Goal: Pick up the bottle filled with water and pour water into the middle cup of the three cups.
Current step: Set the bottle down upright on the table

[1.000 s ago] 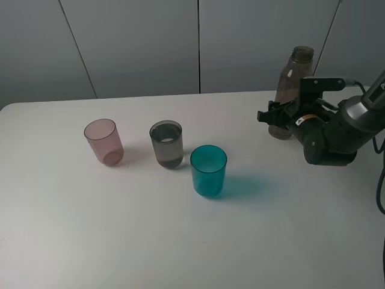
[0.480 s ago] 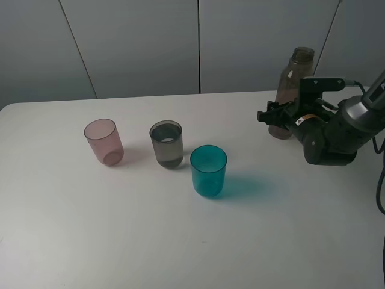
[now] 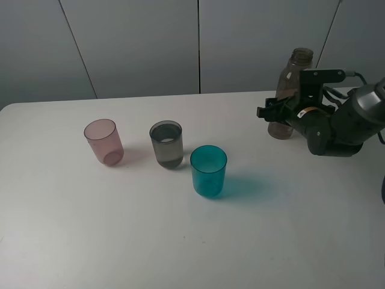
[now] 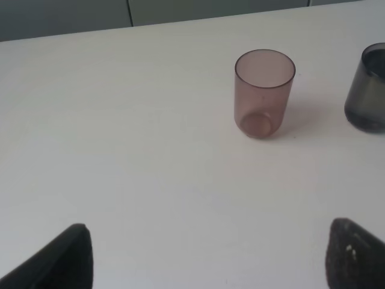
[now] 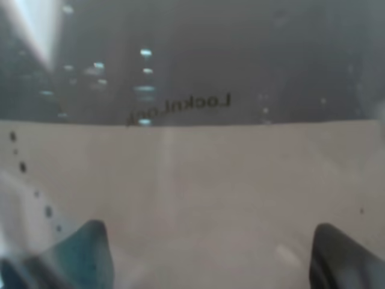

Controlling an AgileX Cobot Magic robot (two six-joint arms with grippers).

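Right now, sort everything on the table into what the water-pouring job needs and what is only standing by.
Needed for the job:
- bottle, upright at the far right of the table, with the right gripper at its lower body
- grey cup, the middle one, to receive the water

Only standing by:
- pink cup, left of the grey cup
- teal cup, right of it and nearer the camera

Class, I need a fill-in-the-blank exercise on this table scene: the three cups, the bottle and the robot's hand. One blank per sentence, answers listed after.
1. The grey cup stands between the pink cup and the ____ cup.
2. The bottle has no ____ on its neck.
3. The right hand is at the ____.
4. All three cups stand ____.

Answers: teal; cap; bottle; upright
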